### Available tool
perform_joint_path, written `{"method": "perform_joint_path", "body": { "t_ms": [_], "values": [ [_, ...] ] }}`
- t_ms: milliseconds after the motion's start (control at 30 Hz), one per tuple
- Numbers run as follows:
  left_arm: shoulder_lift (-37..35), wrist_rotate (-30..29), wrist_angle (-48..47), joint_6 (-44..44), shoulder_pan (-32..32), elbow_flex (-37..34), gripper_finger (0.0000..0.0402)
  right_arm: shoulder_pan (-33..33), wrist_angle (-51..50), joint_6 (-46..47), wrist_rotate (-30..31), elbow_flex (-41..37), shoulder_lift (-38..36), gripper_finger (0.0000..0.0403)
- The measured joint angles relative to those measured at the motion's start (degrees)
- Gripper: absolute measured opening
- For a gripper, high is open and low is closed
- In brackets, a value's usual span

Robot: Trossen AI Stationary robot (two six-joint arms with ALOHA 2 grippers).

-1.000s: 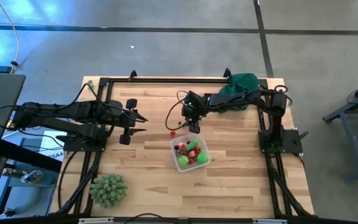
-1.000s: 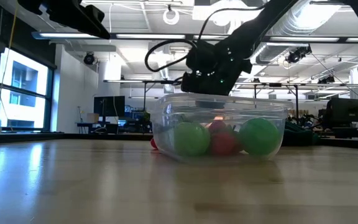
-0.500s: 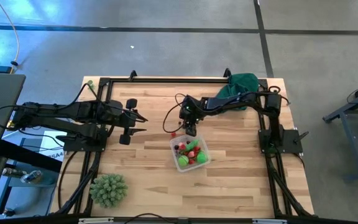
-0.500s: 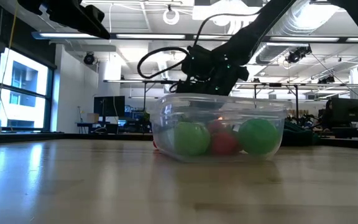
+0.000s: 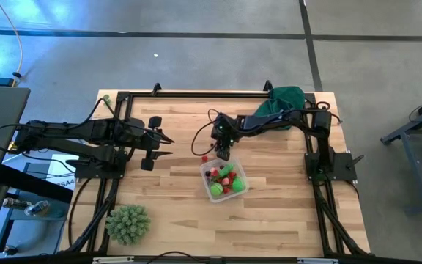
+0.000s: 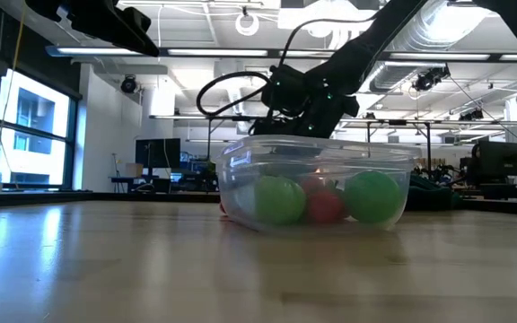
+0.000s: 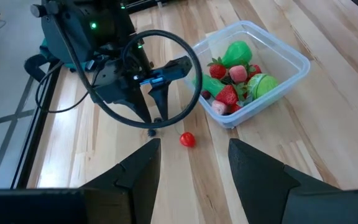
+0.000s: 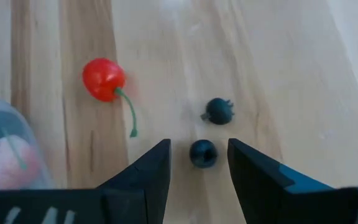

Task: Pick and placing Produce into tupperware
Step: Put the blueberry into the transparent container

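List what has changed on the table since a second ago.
The right gripper shifted left and lowered over two dark berries beside the tupperware, open, holding nothing. The left gripper, the red cherry and the box's contents stayed put.

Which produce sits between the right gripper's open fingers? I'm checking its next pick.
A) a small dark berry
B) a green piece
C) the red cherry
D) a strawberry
A: in the right wrist view a dark berry lies on the table between the right gripper fingers.

Overhead and table-level views share the tupperware (image 5: 223,181); wrist views probably closer.
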Motion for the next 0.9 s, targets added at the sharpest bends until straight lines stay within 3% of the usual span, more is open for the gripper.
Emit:
{"method": "perform_joint_path", "body": {
  "t_ms": [267,600,900],
  "values": [
    [0.0,0.0,0.0,0.0,0.0,0.0,0.0179,-0.4,-1.1,-1.9,0.0,0.4,-2.0,0.0151],
    [0.0,0.0,0.0,0.0,0.0,0.0,0.0179,-4.0,-6.0,-12.8,-1.9,2.7,-2.3,0.0151],
    [0.0,0.0,0.0,0.0,0.0,0.0,0.0179,-2.9,-5.0,-19.4,-1.7,2.7,-2.0,0.0151]
  ]
}}
